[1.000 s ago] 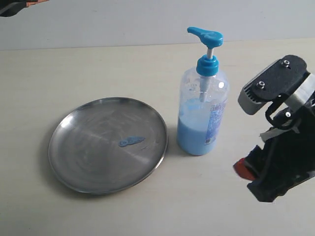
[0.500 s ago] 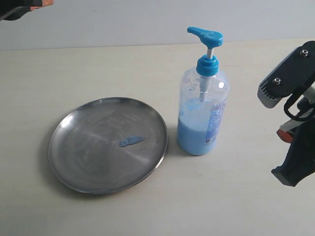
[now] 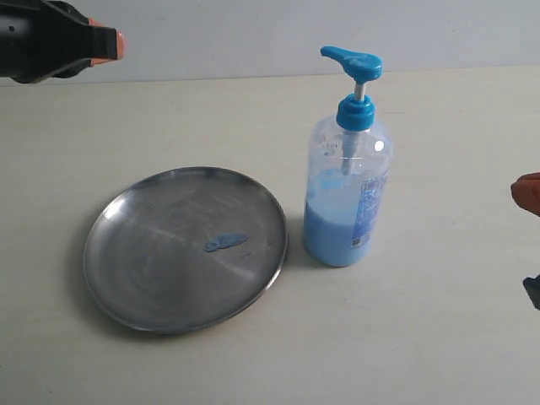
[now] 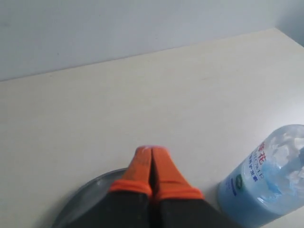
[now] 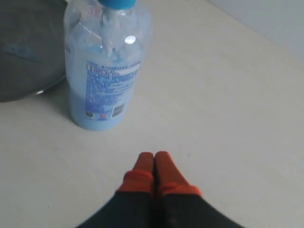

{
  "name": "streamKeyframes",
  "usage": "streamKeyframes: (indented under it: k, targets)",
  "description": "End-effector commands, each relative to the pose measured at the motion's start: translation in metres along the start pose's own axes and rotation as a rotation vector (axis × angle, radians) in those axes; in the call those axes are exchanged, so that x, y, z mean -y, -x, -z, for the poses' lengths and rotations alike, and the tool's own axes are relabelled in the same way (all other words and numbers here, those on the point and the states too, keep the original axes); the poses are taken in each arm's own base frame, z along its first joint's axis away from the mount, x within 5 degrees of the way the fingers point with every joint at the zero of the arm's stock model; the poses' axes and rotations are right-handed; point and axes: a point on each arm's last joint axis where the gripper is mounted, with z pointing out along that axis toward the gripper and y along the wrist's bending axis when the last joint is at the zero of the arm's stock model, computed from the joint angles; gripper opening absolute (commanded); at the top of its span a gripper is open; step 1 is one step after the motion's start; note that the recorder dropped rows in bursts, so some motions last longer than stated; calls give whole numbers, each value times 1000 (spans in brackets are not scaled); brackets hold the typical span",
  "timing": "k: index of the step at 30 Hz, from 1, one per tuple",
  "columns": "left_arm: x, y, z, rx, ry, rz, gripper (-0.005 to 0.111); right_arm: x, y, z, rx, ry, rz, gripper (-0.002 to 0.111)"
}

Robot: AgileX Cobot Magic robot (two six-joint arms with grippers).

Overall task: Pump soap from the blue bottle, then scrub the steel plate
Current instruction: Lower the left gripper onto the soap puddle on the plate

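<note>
The blue bottle (image 3: 348, 198) stands upright right of the steel plate (image 3: 169, 278), its blue pump head (image 3: 352, 61) pointing left and pale blue soap filling its lower part. A small blue soap puddle (image 3: 225, 243) lies near the plate's middle. My left gripper (image 3: 116, 44) is shut and empty at the upper left, above the table behind the plate; in its own view (image 4: 151, 151) the plate rim (image 4: 90, 191) and bottle (image 4: 268, 183) show beside it. My right gripper (image 5: 154, 156) is shut and empty, only an orange tip (image 3: 527, 192) showing at the right edge, away from the bottle (image 5: 105, 66).
A pale tabletop (image 3: 405, 337) carries everything and a grey wall (image 3: 253, 34) stands behind it. No scrubbing tool shows in any view.
My right arm has pulled back out of the exterior view to the right, leaving only a fingertip in sight. My left gripper has come further in from the upper left corner.
</note>
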Motion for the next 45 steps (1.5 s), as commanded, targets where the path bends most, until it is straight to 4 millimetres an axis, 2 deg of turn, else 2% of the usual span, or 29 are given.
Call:
streamKeyframes:
  k: [1, 9, 16, 21, 26, 33, 45]
  targets:
    - [-5, -9, -15, -55, -4, 20, 0, -1, -9, 8, 122, 11, -7, 0]
    - [-13, -33, -48, -193, -25, 53, 0, -3, -17, 16, 239, 20, -6, 0]
    - [-11, -53, -80, -367, -145, 61, 0, -3, -17, 17, 251, 22, -7, 0]
    - [2, -69, -101, -500, -232, 15, 0, -3, -17, 17, 251, 22, -7, 0]
    - [24, -83, -117, -644, -277, -56, 0, -3, -16, 17, 255, 23, -7, 0]
    - [40, -95, -121, -732, -260, -89, 0, -3, -16, 17, 257, 24, -7, 0]
    - [36, -94, -120, -765, -201, -94, 0, -3, -16, 17, 259, 27, -11, 0]
